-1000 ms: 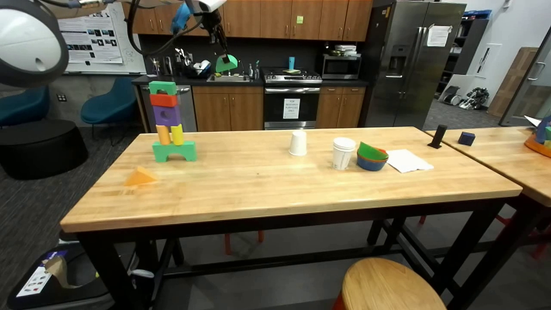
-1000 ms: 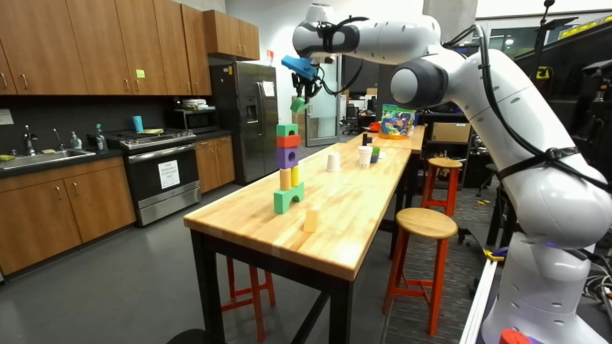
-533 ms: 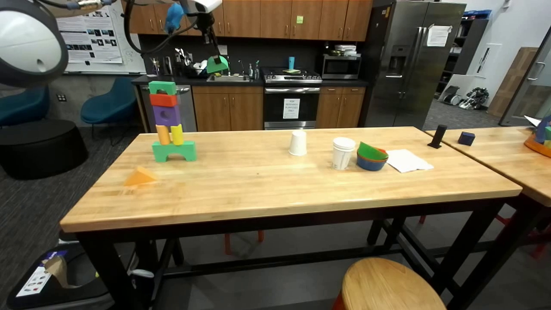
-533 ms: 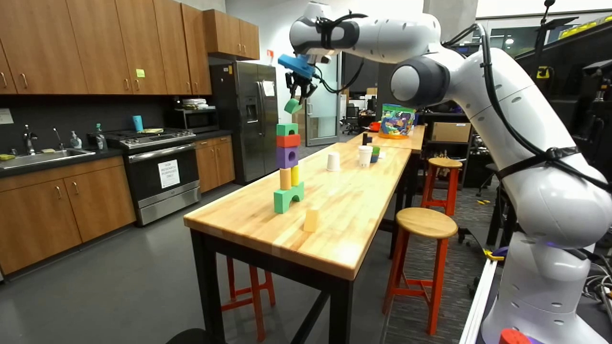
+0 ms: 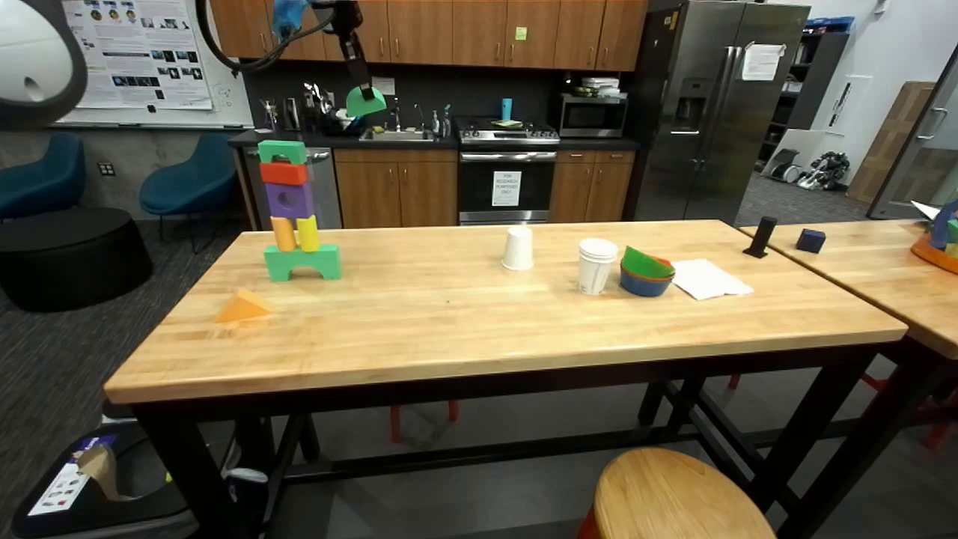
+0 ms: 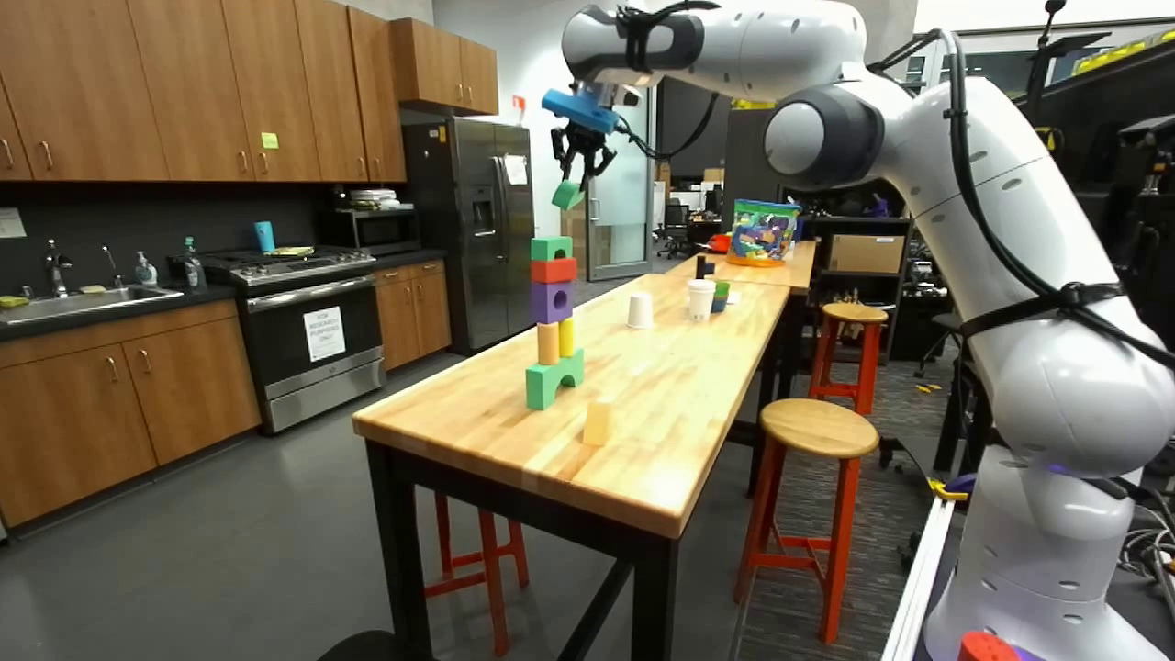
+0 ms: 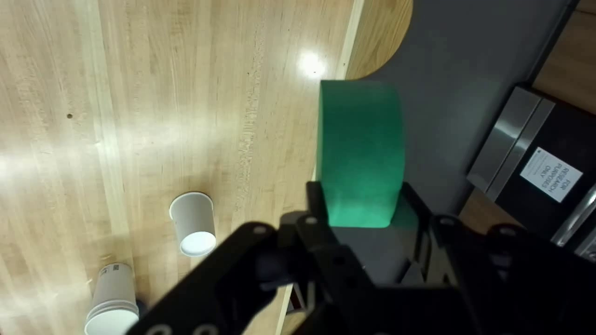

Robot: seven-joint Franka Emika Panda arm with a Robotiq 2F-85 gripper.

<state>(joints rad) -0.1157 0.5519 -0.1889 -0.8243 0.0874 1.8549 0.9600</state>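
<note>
My gripper point(image 6: 574, 181) is shut on a green half-round block point(image 7: 363, 153), with one finger pressed to each side of it in the wrist view. In both exterior views the held block point(image 5: 362, 103) hangs tilted in the air. It appears above and right of a block tower, apart from it. A small green arch point(image 5: 281, 147) tops the tower, over a red block point(image 5: 284, 174) and a purple block point(image 5: 301, 207) with a round hole. Below stand an orange cylinder point(image 5: 284, 235) and a yellow cylinder point(image 5: 307, 235) on a larger green arch point(image 5: 303, 256).
An orange triangular block point(image 5: 245, 306) lies near the tower on the wooden table point(image 5: 419, 322). Farther along are an upturned white cup point(image 5: 518, 249), stacked white cups point(image 5: 595, 269), nested coloured bowls point(image 5: 645, 283) and a white sheet point(image 5: 707, 279). A stool point(image 6: 817, 429) stands beside the table.
The gripper, still holding the green half-round block, has shifted left in an exterior view, toward the tower's side, and lately risen slightly. The arm has lifted. Tower and table objects have stayed put.
</note>
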